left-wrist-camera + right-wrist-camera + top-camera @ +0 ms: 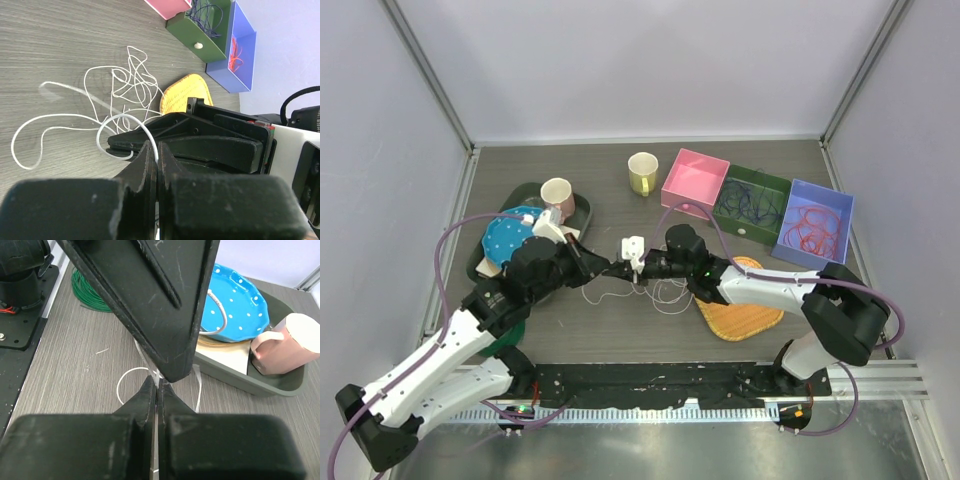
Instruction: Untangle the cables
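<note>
A white cable lies in a loose tangle on the table between my two grippers. My left gripper is shut on a strand of it, and my right gripper is shut on a strand right beside it, tips almost touching. In the left wrist view the fingers pinch the white cable, which loops away over the table. In the right wrist view the gripper pinches the cable under the left finger. Dark blue cables lie in the green box, orange-red cables in the blue box.
A pink box and a yellow mug stand at the back. A dark tray at the left holds a blue plate and a pink mug. A yellow woven mat lies under the right arm. A green coil lies near the left base.
</note>
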Robot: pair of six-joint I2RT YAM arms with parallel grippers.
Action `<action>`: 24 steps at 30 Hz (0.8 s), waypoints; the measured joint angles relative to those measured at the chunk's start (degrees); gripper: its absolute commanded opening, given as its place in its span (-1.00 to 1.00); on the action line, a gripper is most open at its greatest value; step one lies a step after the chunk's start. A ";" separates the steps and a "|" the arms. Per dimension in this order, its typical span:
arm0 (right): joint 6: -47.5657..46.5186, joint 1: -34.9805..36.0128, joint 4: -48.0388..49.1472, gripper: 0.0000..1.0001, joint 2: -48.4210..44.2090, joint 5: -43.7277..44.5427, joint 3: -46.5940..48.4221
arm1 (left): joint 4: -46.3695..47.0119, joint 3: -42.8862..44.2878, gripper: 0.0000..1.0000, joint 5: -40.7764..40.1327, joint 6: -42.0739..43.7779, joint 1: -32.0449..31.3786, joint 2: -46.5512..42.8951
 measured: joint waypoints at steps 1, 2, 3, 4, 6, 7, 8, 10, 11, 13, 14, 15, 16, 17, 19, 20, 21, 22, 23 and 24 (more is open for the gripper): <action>0.20 0.00 -0.28 -0.99 0.00 -0.02 0.11 | -0.04 0.00 -0.57 -0.26 0.00 0.00 -0.24; 0.42 0.00 -0.46 -0.99 0.00 0.09 0.24 | -0.09 -0.02 -0.39 -0.48 0.00 0.00 -0.55; 0.81 0.00 -0.81 -0.99 0.00 0.59 0.39 | -0.09 -0.11 -0.16 -0.74 0.07 0.00 -1.01; 1.36 0.02 -1.14 -0.98 -0.02 1.20 0.44 | -0.11 -0.17 0.36 -1.01 0.02 0.00 -1.55; 2.47 0.07 -1.66 -0.98 -0.02 3.02 0.44 | -0.22 -0.26 0.98 -1.68 0.42 0.00 -2.73; 3.32 0.07 -1.88 -0.98 -0.11 4.70 0.44 | -0.28 -0.33 0.99 -2.05 0.35 0.00 -3.48; 4.28 0.07 -2.01 -0.99 -0.24 6.58 0.44 | -0.42 -0.42 1.00 -2.56 0.48 0.00 -4.26; 6.08 0.07 -2.67 -0.99 -0.98 12.61 0.55 | -1.11 -0.66 0.99 -3.80 0.22 0.00 -6.16; 6.84 0.04 -3.02 -0.99 -1.44 15.34 0.79 | -1.62 -0.81 1.00 -4.70 0.24 0.00 -7.26; 8.83 -0.15 -4.85 -0.98 -2.51 22.69 2.32 | -2.73 -1.22 1.00 -6.80 0.20 0.00 -9.51; 9.90 -0.39 -5.86 -0.98 -2.84 26.58 3.67 | -3.34 -1.75 1.00 -8.11 0.17 0.00 -10.99; 11.08 -0.94 -6.88 -0.99 -3.17 30.12 5.40 | -3.96 -2.32 1.00 -9.33 0.11 0.00 -12.31; 12.20 -1.73 -7.82 -0.99 -3.39 33.48 7.41 | -4.63 -3.04 1.00 -10.69 0.00 0.00 -13.79; 13.18 -2.64 -8.28 -0.99 -3.52 36.02 9.03 | -5.18 -4.02 1.00 -11.98 -0.09 0.00 -15.41; 16.02 -5.73 -9.46 -0.99 -3.67 40.54 13.18 | -6.19 -5.79 1.00 -14.03 -0.37 0.00 -18.36; 17.62 -7.76 -9.99 -0.98 -3.67 42.16 15.34 | -6.51 -6.95 1.00 -15.15 -0.55 0.00 -19.54; 19.37 -10.10 -10.71 -0.99 -3.69 43.65 17.46 | -7.04 -7.87 1.00 -16.04 -0.68 0.00 -20.15; 20.90 -12.57 -11.47 -0.99 -3.69 44.70 19.50 | -7.54 -8.63 1.00 -16.72 -0.94 0.02 -20.39; 22.14 -14.80 -12.13 -0.99 -3.69 45.83 21.22 | -7.85 -9.16 1.00 -17.16 -1.11 0.00 -20.39; 23.02 -16.74 -12.90 -0.98 -3.67 47.12 22.95 | -8.37 -9.60 1.00 -17.62 -1.31 0.00 -20.24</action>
